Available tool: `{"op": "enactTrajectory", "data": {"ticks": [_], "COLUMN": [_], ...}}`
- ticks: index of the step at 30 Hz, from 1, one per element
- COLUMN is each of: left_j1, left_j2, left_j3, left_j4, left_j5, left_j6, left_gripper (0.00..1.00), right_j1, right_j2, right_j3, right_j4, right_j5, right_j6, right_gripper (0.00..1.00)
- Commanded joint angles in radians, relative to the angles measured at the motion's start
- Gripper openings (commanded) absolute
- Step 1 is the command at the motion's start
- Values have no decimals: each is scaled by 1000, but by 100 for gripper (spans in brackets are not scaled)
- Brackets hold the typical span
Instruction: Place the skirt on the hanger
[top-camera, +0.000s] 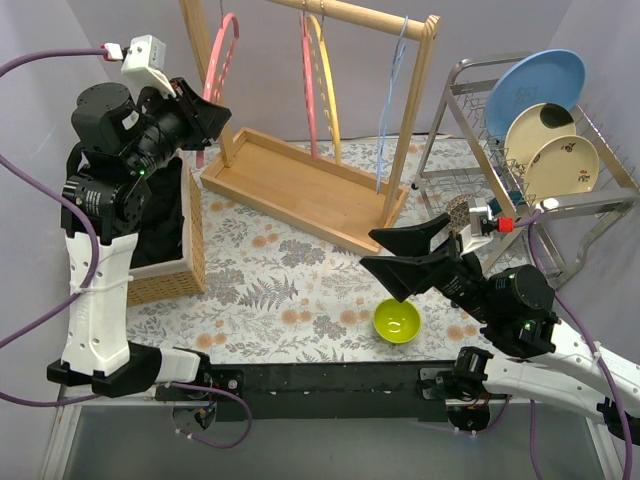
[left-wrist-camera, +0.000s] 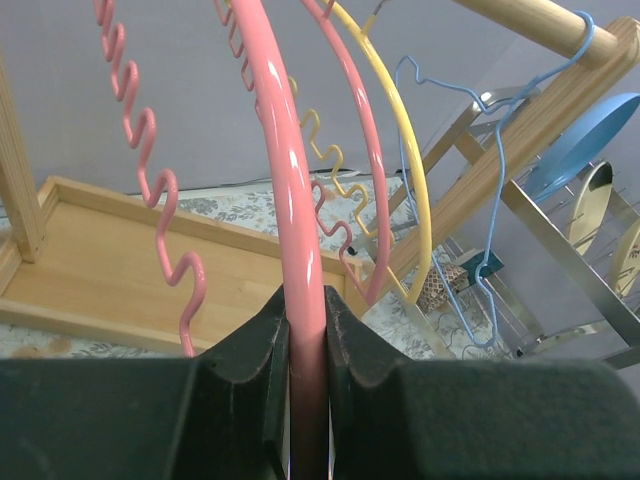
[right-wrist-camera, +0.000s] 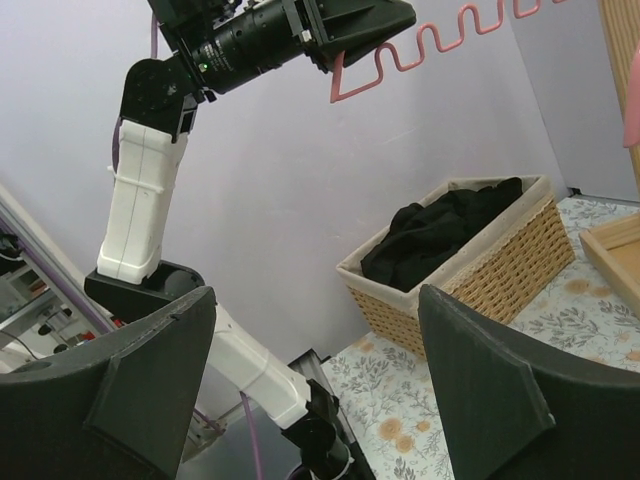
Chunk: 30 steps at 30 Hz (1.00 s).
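My left gripper is shut on a pink hanger, held up at the left end of the wooden rack. In the left wrist view the pink hanger's bar passes between the two pads of my left gripper. The black skirt lies bunched in the wicker basket at the left; it also shows in the right wrist view. My right gripper is open and empty above the table's middle, pointing left; its own view shows it wide open, facing the basket.
Another pink hanger, a yellow one and a thin blue wire one hang on the rack's rail. A yellow-green bowl sits near the front. A metal dish rack with plates stands at the right.
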Motion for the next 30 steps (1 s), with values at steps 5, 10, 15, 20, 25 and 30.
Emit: {"op": "enactTrajectory", "data": {"ticks": [5,10,15,20,25,30], "left_j1": [0,0,11,25,66,76], "left_j2": [69,112,184,201,244,192], "left_j3": [-46,-69,-62,-109,-120,-230], "left_j4": [152,293,365,457,462,474], "left_j5": [84,97,89,97,98,91], "left_j6": [22,27,50,53,29,6], "left_gripper": [0,0,0,0,0,30], "right_j1": [4,3,1,3,3,3], "right_j2": [-29,-43,-60,-63,-47,-37], "right_j3": [39,47,30,30,27,34], "right_j4": [35,21,25,26,30,-33], "right_j5": [13,20,46,60,63,60], "right_j6": [9,-14,-26,-44,-46,-18], "right_gripper": [88,88,88,88,88,88]}}
